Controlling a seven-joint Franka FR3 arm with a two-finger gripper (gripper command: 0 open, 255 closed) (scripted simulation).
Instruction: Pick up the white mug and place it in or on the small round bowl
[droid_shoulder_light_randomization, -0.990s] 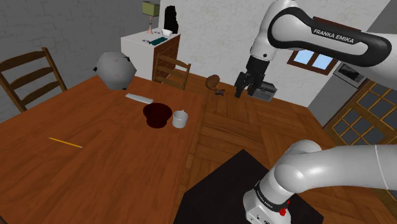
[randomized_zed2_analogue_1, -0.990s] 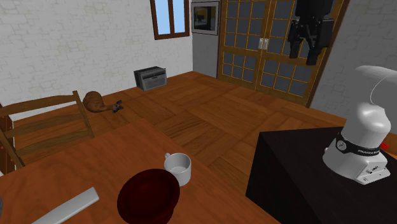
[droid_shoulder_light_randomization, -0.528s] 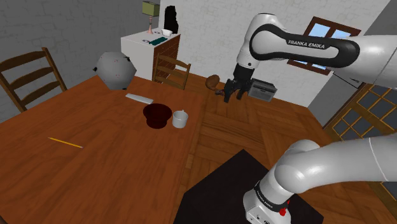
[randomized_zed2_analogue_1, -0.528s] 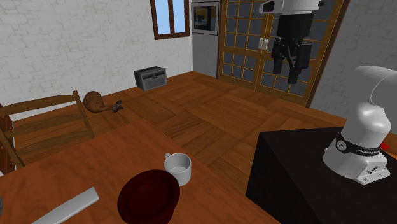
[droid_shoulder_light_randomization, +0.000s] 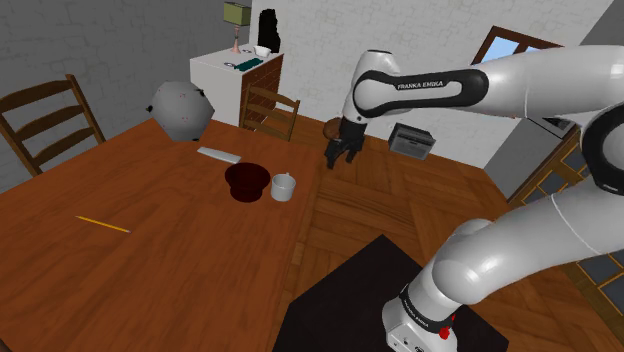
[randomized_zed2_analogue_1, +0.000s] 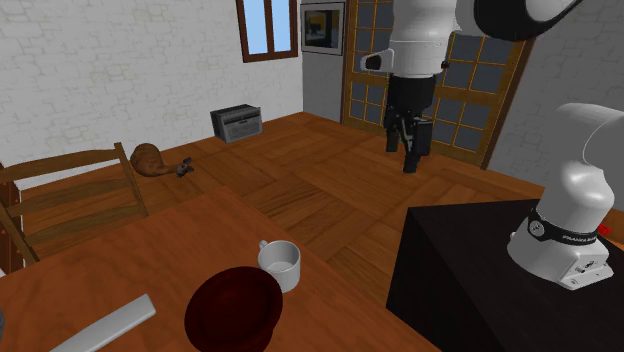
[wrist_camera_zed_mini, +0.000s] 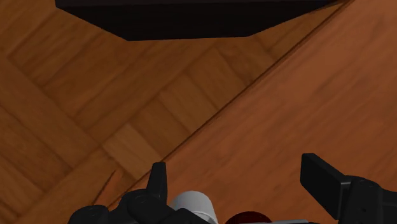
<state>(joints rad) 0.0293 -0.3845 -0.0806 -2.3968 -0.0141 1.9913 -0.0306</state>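
A white mug (droid_shoulder_light_randomization: 284, 186) stands upright on the wooden table (droid_shoulder_light_randomization: 150, 250), close to its edge. Right beside it sits a small dark red round bowl (droid_shoulder_light_randomization: 246, 181). My gripper (droid_shoulder_light_randomization: 336, 158) hangs in the air over the floor, off the table's edge and above the mug's level, toward the shoulder view's right. In the second exterior view the gripper (randomized_zed2_analogue_1: 410, 150) is far behind the mug (randomized_zed2_analogue_1: 281, 262) and bowl (randomized_zed2_analogue_1: 233, 308). The wrist view has the gripper (wrist_camera_zed_mini: 240, 184) open, holding nothing, with the mug (wrist_camera_zed_mini: 193, 205) and bowl rim (wrist_camera_zed_mini: 248, 219) low between the fingers.
A flat grey slab (droid_shoulder_light_randomization: 218, 154), a grey ball-like object (droid_shoulder_light_randomization: 182, 108) and a yellow pencil (droid_shoulder_light_randomization: 102, 224) also lie on the table. Chairs (droid_shoulder_light_randomization: 268, 110) stand at its far sides. The black stand (droid_shoulder_light_randomization: 350, 300) sits beside the table. A grey box (randomized_zed2_analogue_1: 237, 123) rests on the floor.
The arm has swung down and toward the table, bringing the gripper lower and nearer the mug. The fingers stayed open. Mug and bowl have not moved.
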